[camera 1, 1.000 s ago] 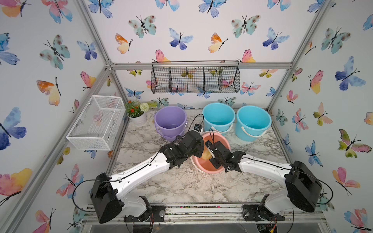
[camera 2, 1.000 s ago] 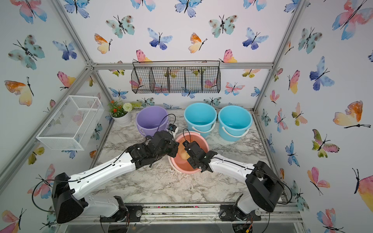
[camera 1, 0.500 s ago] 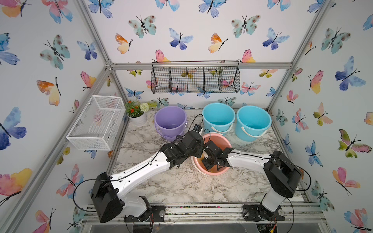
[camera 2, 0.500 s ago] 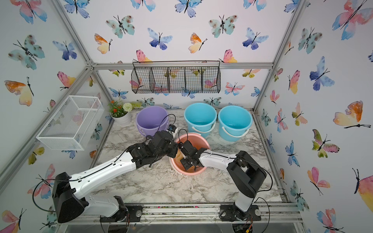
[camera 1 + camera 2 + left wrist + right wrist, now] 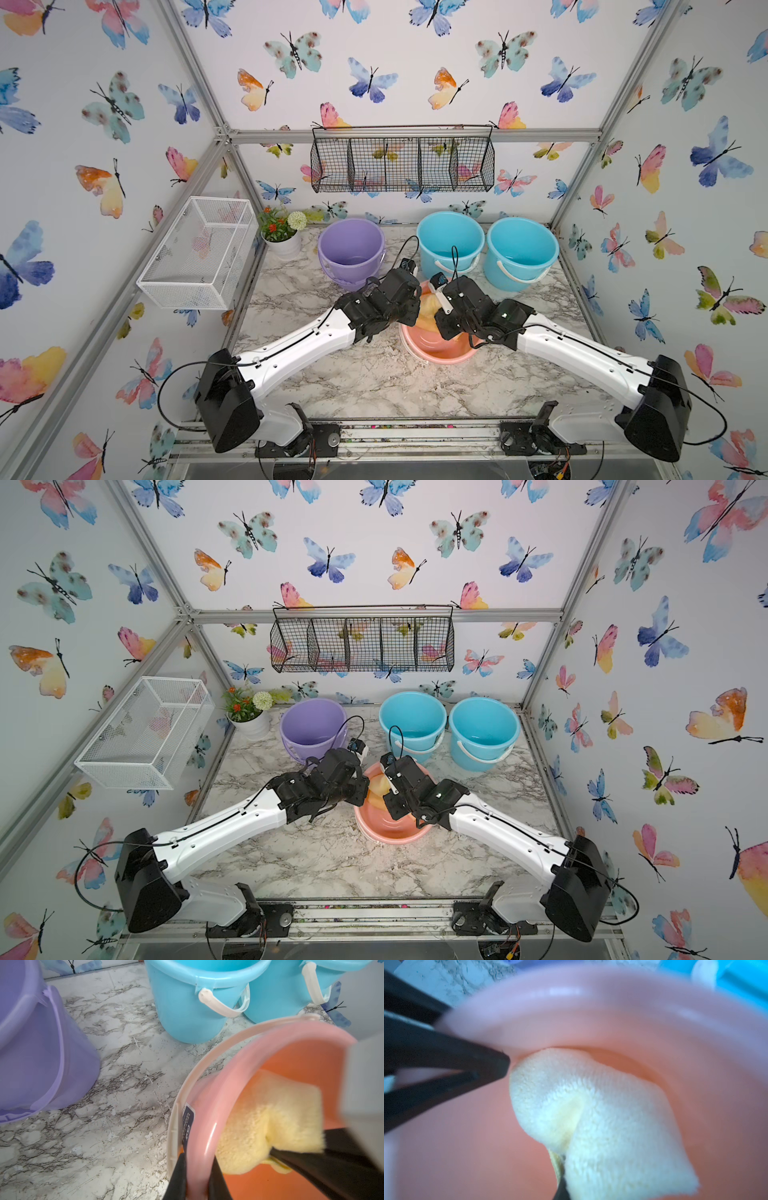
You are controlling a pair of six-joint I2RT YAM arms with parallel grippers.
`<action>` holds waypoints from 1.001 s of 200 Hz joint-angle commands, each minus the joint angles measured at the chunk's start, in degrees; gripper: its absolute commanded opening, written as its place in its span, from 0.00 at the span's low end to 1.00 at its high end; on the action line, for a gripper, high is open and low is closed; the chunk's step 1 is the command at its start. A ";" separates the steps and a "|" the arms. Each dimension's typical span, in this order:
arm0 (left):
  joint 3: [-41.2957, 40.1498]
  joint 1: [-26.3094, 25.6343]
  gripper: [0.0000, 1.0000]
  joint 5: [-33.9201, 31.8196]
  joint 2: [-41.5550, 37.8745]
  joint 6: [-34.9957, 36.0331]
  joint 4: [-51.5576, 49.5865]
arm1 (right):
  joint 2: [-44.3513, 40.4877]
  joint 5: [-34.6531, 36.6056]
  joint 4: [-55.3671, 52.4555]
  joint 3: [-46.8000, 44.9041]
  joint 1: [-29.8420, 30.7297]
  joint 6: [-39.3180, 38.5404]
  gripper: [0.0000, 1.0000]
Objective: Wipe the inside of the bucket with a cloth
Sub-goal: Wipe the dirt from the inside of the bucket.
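One pink bucket (image 5: pixel 436 358), one purple bucket (image 5: pixel 351 249), two blue buckets (image 5: pixel 451 245) (image 5: pixel 521 255), four in all, one pale yellow cloth (image 5: pixel 428 311), one black wire basket (image 5: pixel 403 164), one white wire basket (image 5: pixel 199 254), one potted plant (image 5: pixel 282 236), two robot arms (image 5: pixel 299 345) (image 5: pixel 582 353), one marble tabletop (image 5: pixel 374 376).

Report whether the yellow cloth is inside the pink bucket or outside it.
Inside. The cloth sits below the pink bucket rim, against its inner wall, pinched by the right hand.

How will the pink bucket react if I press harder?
The bucket is probably light: thin plastic holding only the cloth. It may slide on the marble top, though the left tool clamping its rim should steady it.
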 commanded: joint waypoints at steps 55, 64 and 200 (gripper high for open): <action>1.27 1.27 0.00 6.86 2.37 -0.12 -4.29 | 3.43 21.22 -7.83 5.71 0.19 -8.64 0.02; 1.36 1.42 0.00 6.94 2.43 -0.08 -4.33 | 3.82 21.74 -6.37 4.47 0.19 -10.41 0.02; 3.27 1.41 0.00 8.01 2.61 0.42 -4.75 | 17.52 2.81 2.38 -7.22 0.19 -20.96 0.02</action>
